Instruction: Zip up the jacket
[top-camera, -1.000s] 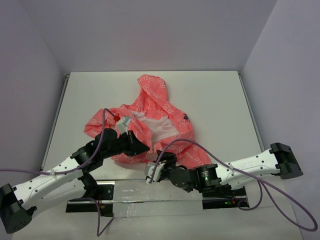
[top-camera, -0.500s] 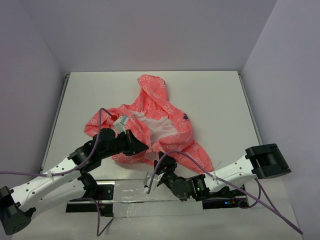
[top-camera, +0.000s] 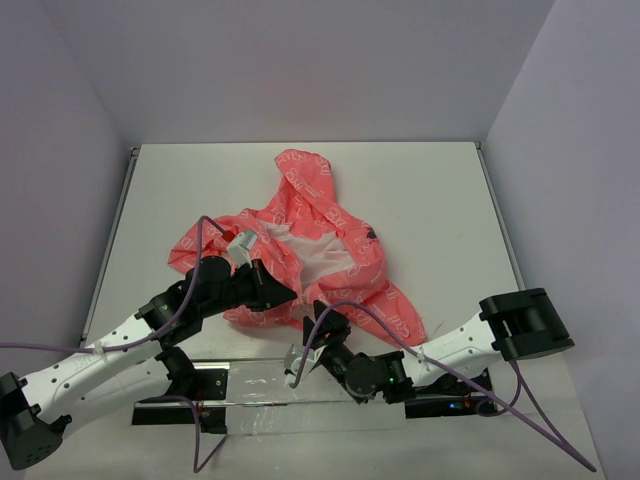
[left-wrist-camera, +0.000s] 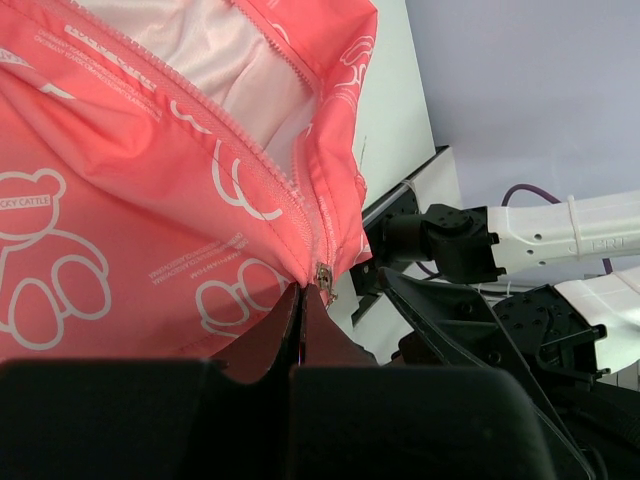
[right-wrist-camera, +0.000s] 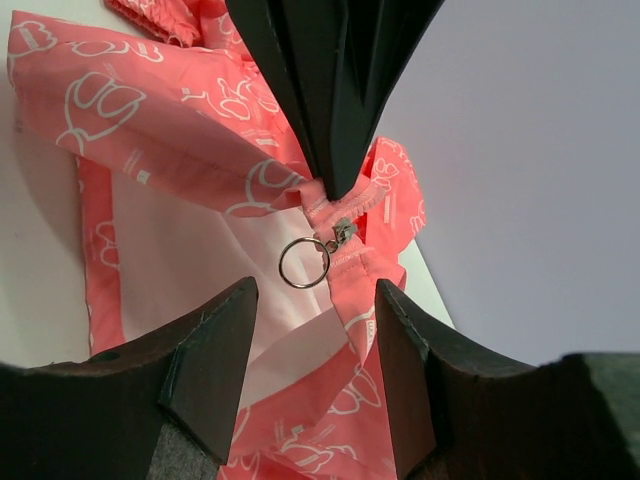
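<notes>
Grey walls enclose a white desk (top-camera: 440, 190). Mid-desk lies the jacket (top-camera: 330, 235), unzipped, hood toward 12 o'clock, hem toward 6. Reaching in from 8 o'clock, the left fingers (left-wrist-camera: 300, 310) pinch the hem corner tight, just below the zip slider (left-wrist-camera: 323, 275). From 5 o'clock, the right fingers (top-camera: 320, 318) stand part-spread either side of the pull ring (right-wrist-camera: 303, 263), not touching it.

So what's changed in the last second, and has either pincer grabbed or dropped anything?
The right arm folded in, its elbow swinging left and the right pincer pulling back slightly from the jacket. It remains open, gripping nothing, with the zipper's ring pull just ahead of it. Unchanged: the left pincer stays shut on the hem at the zipper's bottom end, and the jacket barely shifted.
</notes>
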